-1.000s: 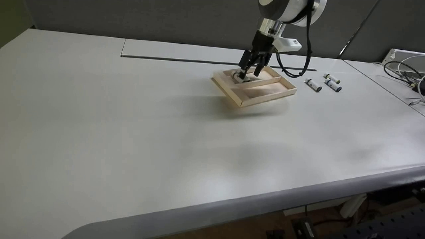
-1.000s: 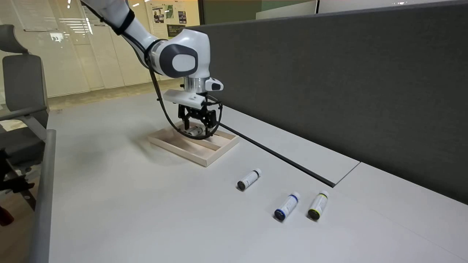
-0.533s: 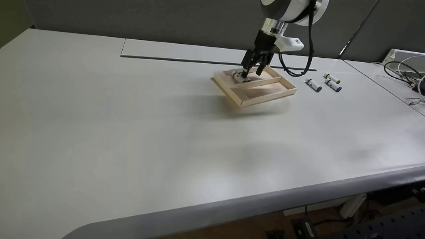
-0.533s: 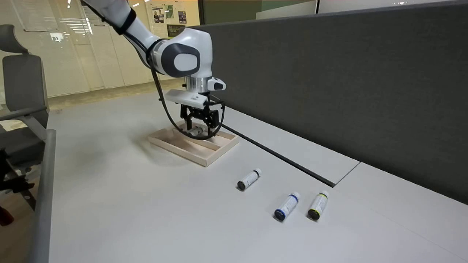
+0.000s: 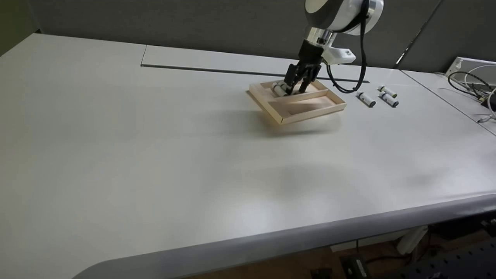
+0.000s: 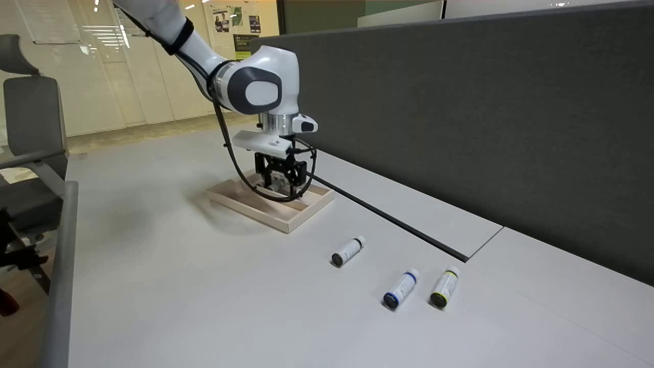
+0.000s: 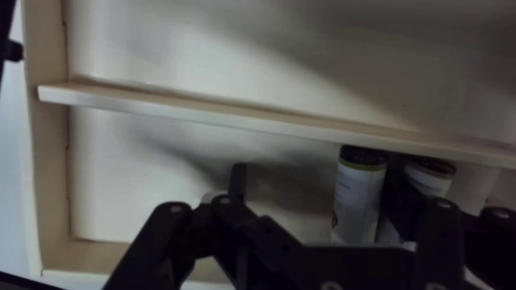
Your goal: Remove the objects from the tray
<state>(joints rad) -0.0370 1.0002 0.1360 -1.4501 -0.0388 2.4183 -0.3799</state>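
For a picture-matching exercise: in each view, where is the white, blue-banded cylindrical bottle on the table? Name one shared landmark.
In an exterior view: the blue-banded bottle is upper right.
In an exterior view: the blue-banded bottle is low, right of centre.
Wrist view: not in it.
Shared landmark: rectangular light tan wooden tray.

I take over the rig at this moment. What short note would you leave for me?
Tool: open inside the tray, straddling a greenish-banded bottle, not clamped on it.
Beside that, in the same compartment: a second bottle.
Done: black-banded bottle, blue-banded bottle and yellow-banded bottle lie outside, on the table.
Left: the two in the tray; probably close on the straddled one first.
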